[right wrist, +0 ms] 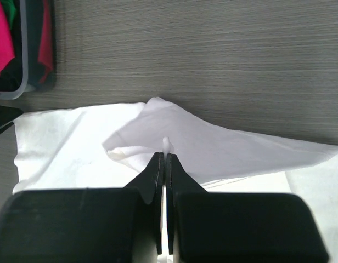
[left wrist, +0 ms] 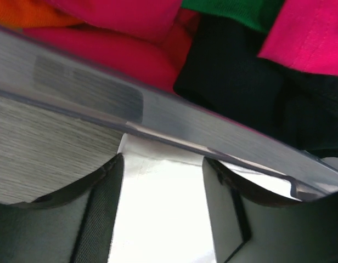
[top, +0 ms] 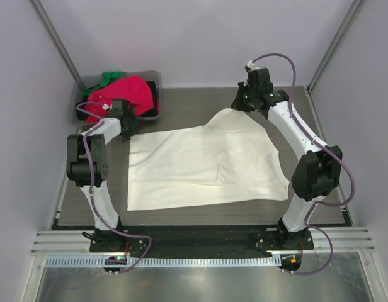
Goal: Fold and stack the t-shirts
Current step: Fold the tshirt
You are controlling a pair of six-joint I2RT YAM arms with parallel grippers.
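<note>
A large cream-white t-shirt [top: 200, 167] lies spread on the table. My right gripper [top: 237, 106] is shut on its far edge and holds that part lifted; the wrist view shows cloth [right wrist: 213, 148] pinched between the closed fingertips [right wrist: 165, 156]. My left gripper [top: 132, 129] is open over the shirt's far-left corner [left wrist: 158, 208], next to the bin, with its fingers [left wrist: 103, 186] wide apart on either side of the cloth. Pink-red [top: 134, 91], green [top: 109, 78] and dark [left wrist: 235, 76] tees lie piled in the bin.
The grey plastic bin [top: 155, 77] stands at the back left; its wall [left wrist: 103, 104] is right in front of the left gripper. An orange cloth [left wrist: 26, 13] shows in it too. Bare grey table [right wrist: 213, 55] lies beyond the shirt.
</note>
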